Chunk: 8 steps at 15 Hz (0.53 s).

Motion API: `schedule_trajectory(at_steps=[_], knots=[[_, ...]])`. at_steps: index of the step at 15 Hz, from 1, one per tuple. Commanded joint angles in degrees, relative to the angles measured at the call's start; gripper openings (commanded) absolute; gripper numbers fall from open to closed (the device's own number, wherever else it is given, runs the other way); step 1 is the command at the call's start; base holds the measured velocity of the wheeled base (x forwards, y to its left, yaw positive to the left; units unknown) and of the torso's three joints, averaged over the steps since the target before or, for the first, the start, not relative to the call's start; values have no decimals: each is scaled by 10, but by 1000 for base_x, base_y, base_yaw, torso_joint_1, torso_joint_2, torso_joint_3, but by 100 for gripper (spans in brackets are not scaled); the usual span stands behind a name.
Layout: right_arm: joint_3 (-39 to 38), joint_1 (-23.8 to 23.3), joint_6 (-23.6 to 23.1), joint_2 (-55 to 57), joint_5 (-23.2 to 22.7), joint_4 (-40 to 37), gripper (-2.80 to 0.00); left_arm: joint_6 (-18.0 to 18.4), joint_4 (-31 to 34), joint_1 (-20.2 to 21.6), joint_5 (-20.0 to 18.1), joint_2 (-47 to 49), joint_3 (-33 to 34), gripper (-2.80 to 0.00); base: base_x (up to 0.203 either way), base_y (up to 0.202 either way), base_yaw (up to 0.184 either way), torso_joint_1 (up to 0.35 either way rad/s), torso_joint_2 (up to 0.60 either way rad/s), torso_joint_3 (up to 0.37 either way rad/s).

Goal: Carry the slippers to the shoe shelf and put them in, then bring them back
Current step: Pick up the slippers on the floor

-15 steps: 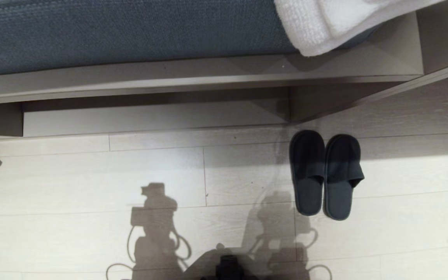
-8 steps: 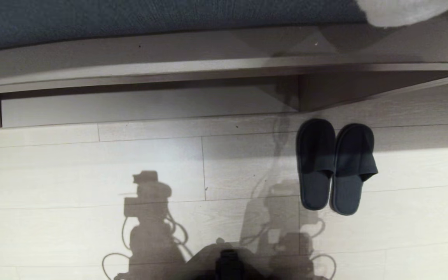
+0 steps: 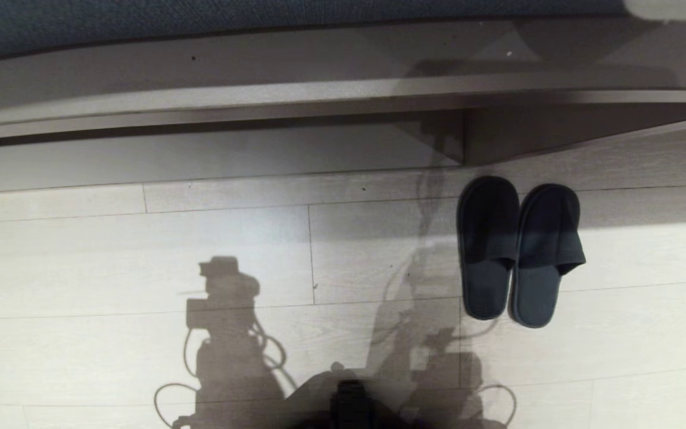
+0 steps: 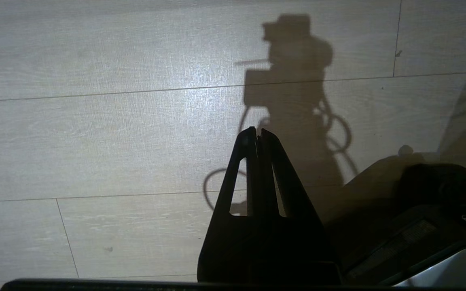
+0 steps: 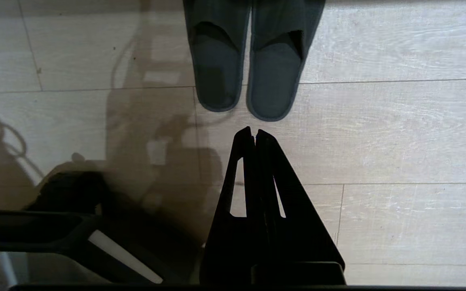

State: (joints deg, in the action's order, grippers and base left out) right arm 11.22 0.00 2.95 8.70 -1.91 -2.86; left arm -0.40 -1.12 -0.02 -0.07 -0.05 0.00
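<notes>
Since a second ago the whole head view has slid, so the camera has tilted rather than the things moving: the blue-grey woven mattress edge and the white towel corner now sit nearly out of the top of the view, and the pair of dark charcoal soft open-back slippers appears slightly higher and further right; they lie side by side on the pale wood-plank floor, touching along their inner edges, toes pointing toward the furniture, heels toward the robot; the low taupe wood-laminate bed frame with its pale base board runs just beyond them, its vertical divider just beyond the toe of the left slipper; neither slipper is inside it; the right claw is clenched with its black fingers pressed together, hovering over the floor just short of the slipper heels and holding nothing; the left claw is likewise clenched and empty over bare planks, well apart from the slippers.
</notes>
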Motion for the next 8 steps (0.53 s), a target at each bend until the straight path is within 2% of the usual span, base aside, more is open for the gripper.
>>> schedule_trajectory(at_steps=[1,5,8], knots=[[55,1,2,177,-16,7,-280,0,0,0,0,0,4,-280,0,0,0,0,0,0],[90,2,-20,436,-57,89,-280,1,0,-1,0,0,4,-280,0,0,0,0,0,0],[89,3,-34,623,-71,208,-280,2,0,-1,0,0,4,-280,0,0,0,0,0,0]])
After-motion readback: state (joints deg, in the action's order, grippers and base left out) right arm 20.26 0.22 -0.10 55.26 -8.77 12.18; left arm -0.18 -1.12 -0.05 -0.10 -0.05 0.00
